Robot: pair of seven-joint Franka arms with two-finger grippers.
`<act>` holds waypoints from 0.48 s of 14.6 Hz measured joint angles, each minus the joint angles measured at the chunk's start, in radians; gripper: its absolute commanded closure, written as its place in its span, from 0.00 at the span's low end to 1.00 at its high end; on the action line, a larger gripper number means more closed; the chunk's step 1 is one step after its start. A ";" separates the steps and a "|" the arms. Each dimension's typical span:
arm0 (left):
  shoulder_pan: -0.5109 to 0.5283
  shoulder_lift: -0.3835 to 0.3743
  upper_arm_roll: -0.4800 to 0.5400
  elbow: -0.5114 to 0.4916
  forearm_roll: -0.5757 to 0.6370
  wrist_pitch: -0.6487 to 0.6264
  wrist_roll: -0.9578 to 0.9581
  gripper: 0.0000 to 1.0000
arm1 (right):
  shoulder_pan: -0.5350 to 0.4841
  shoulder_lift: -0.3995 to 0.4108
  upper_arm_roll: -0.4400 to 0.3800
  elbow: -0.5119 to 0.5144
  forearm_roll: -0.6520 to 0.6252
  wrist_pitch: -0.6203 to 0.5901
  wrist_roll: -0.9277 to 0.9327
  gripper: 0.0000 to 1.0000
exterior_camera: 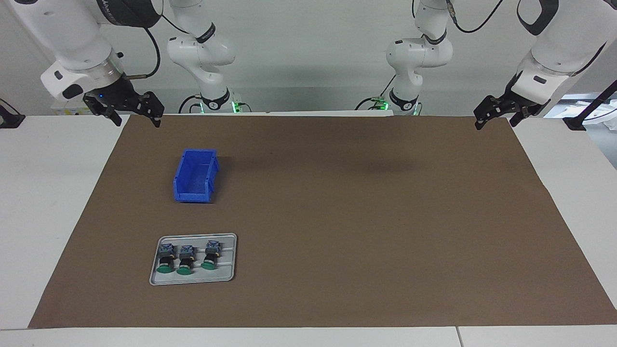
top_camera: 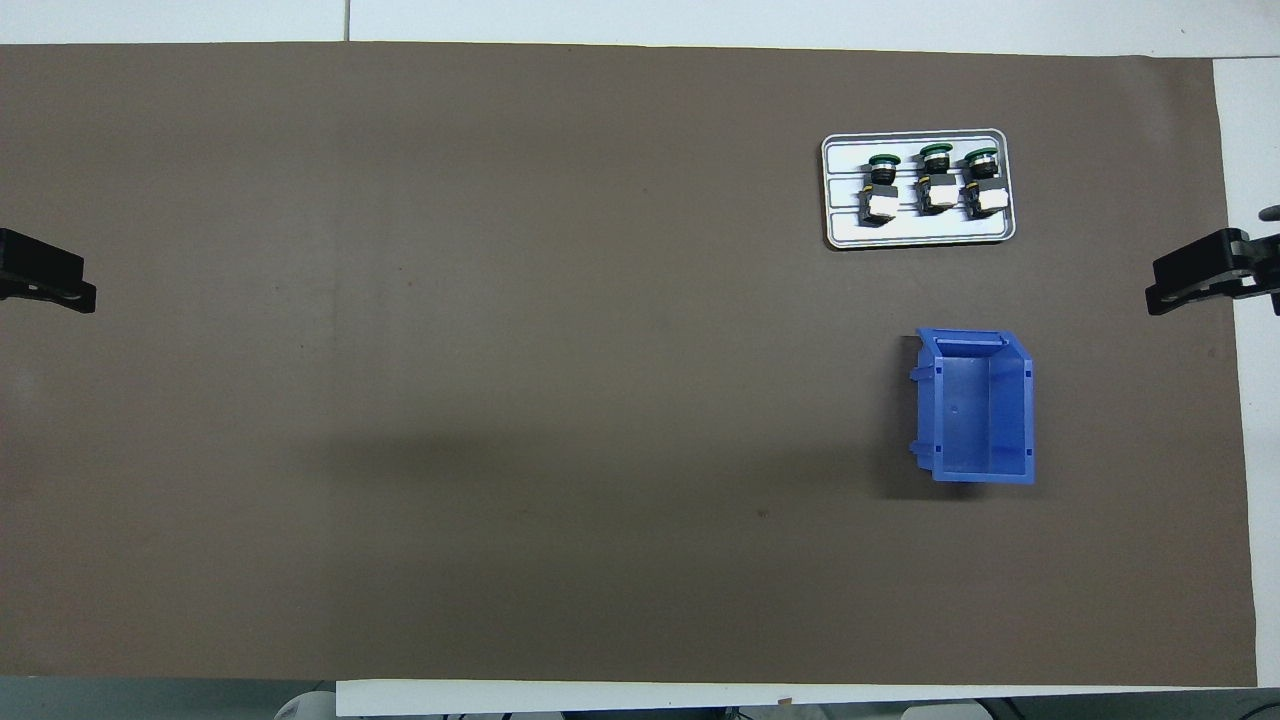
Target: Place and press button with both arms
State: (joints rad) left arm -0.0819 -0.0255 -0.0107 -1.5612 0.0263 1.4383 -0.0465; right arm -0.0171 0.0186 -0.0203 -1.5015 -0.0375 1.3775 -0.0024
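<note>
Three identical green-capped buttons (exterior_camera: 185,260) (top_camera: 936,180) lie side by side on a small grey tray (exterior_camera: 193,281) (top_camera: 920,236) toward the right arm's end of the table. Their caps point away from the robots. My right gripper (exterior_camera: 136,118) (top_camera: 1200,282) hangs open and empty over the brown mat's edge at that end, well apart from the tray. At the other end of the mat my left gripper (exterior_camera: 495,123) (top_camera: 48,282) hangs open over the mat's edge, holding nothing. Both arms wait high.
An empty blue bin (exterior_camera: 195,176) (top_camera: 975,405) stands on the brown mat (exterior_camera: 361,217) (top_camera: 500,350), nearer to the robots than the tray. White table surface borders the mat at both ends.
</note>
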 measured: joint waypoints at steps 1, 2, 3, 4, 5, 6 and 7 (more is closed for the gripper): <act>-0.004 0.000 0.000 0.000 0.000 0.000 -0.001 0.00 | 0.000 0.000 0.000 0.000 0.000 0.000 0.000 0.00; -0.005 0.000 0.000 0.000 0.000 0.000 -0.002 0.00 | 0.000 0.000 0.000 0.000 0.000 0.000 -0.001 0.00; -0.006 0.000 0.003 0.000 0.000 0.000 -0.003 0.00 | 0.000 0.000 0.000 0.000 0.000 0.000 -0.001 0.00; -0.006 0.000 0.009 0.000 0.000 0.000 -0.003 0.00 | 0.000 0.000 0.000 0.000 0.000 0.000 -0.001 0.00; -0.006 0.000 0.017 0.000 0.000 0.001 -0.003 0.00 | 0.000 0.000 0.000 0.000 0.000 0.000 -0.001 0.00; -0.006 -0.001 0.024 0.000 0.000 0.001 -0.002 0.00 | 0.001 -0.001 0.000 0.000 0.000 0.000 -0.001 0.00; -0.006 -0.002 0.029 0.000 0.000 0.001 -0.002 0.00 | 0.001 -0.001 0.000 0.000 0.000 0.000 -0.001 0.00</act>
State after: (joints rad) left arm -0.0881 -0.0274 0.0182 -1.5609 0.0263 1.4392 -0.0483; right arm -0.0162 0.0174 -0.0203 -1.5017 -0.0372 1.3774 -0.0036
